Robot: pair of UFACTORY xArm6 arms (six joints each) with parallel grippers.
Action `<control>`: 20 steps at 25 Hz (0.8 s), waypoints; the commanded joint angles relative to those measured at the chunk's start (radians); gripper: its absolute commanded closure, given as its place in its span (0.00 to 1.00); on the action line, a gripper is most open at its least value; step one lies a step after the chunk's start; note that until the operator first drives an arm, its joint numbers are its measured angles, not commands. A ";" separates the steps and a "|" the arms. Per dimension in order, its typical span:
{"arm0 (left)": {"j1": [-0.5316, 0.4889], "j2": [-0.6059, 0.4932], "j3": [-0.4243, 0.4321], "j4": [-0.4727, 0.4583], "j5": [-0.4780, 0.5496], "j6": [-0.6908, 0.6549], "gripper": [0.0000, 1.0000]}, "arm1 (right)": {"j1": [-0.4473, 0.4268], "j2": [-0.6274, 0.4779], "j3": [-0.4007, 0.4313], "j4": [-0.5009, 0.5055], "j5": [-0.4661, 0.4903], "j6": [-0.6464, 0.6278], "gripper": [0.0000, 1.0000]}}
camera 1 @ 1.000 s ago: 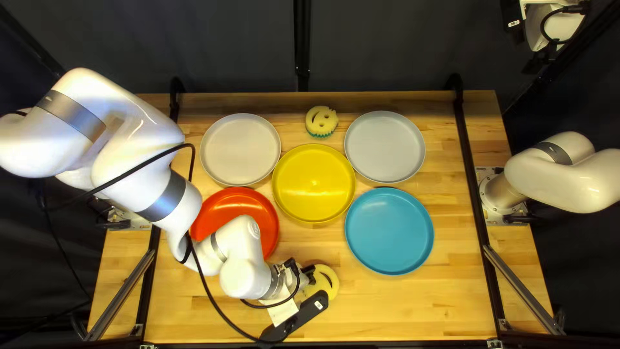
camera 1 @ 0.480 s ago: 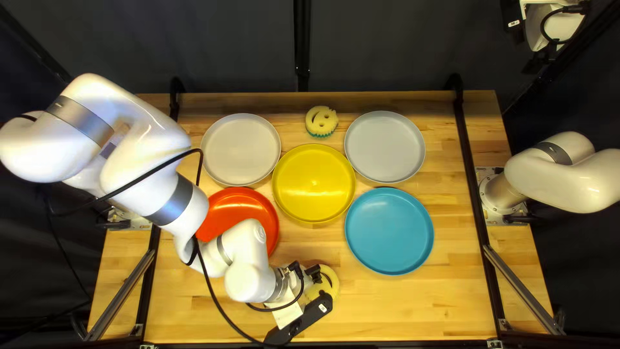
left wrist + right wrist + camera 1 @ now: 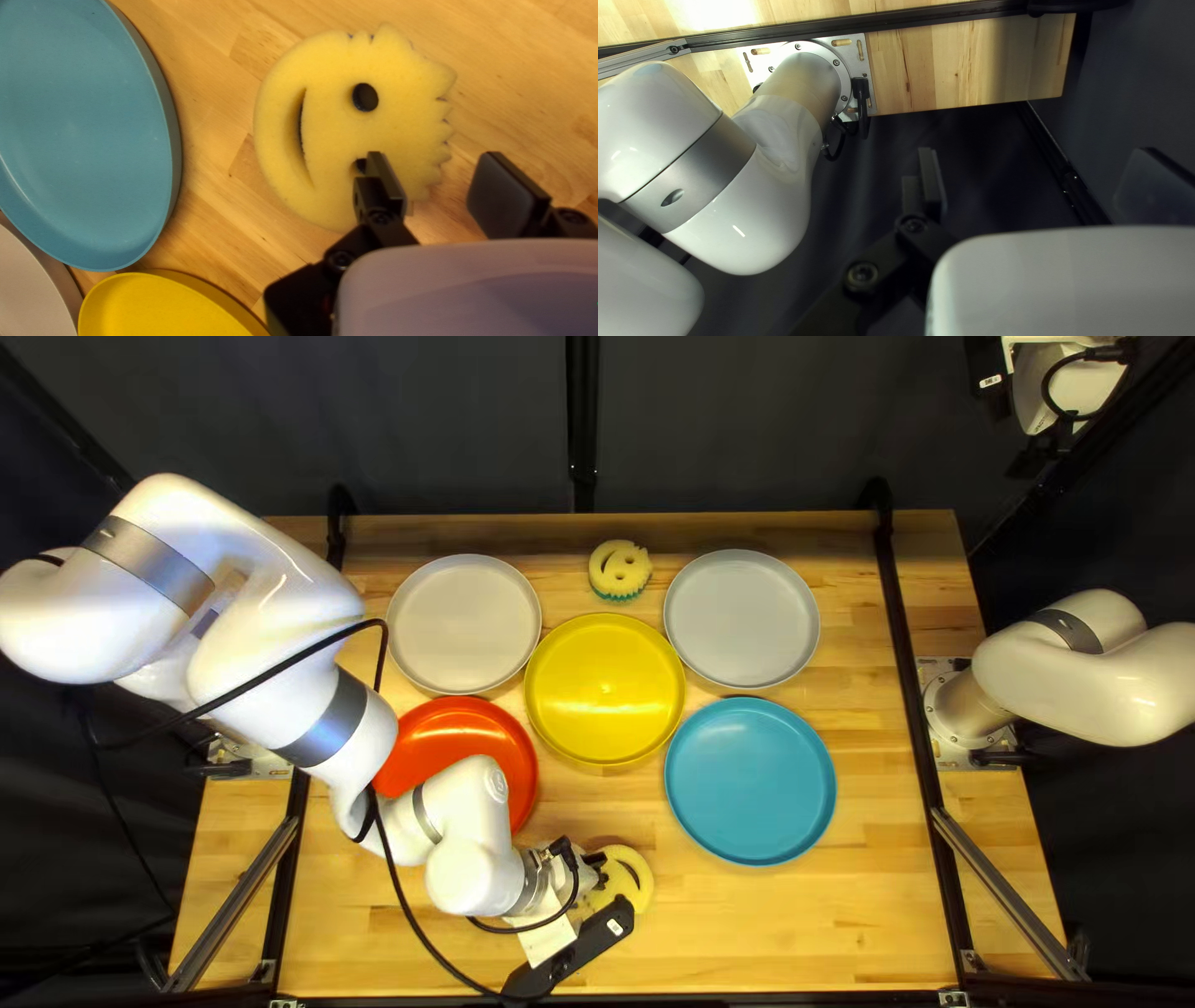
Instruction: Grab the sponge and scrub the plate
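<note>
From above only, both sponges

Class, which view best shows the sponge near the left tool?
Left wrist view: the sponge shows large, smile and jagged edge plain. Top left view: partly hidden behind the left tool. Right wrist view: absent.

No text or numbers can be read.
</note>
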 commanded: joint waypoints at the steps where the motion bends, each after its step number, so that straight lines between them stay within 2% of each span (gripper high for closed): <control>1: 0.000 0.000 0.000 0.000 0.000 0.000 1.00 | 0.000 0.000 0.000 0.000 0.000 0.000 0.00; 4: -0.001 -0.009 0.010 0.016 -0.003 -0.015 1.00 | 0.000 0.000 0.000 0.000 0.000 0.000 0.00; 7: -0.006 -0.045 0.030 -0.035 0.015 0.029 1.00 | 0.000 0.000 0.000 0.000 0.000 0.000 0.00; 13: -0.007 -0.144 0.070 -0.260 0.095 0.233 1.00 | 0.000 0.000 0.000 0.000 0.000 0.000 0.00; 15: -0.006 -0.157 0.074 -0.301 0.112 0.270 1.00 | 0.000 0.000 0.000 0.000 0.000 0.000 0.00; 20: -0.008 -0.238 0.151 -0.388 0.154 0.322 1.00 | 0.000 0.000 0.000 0.000 0.000 0.000 0.00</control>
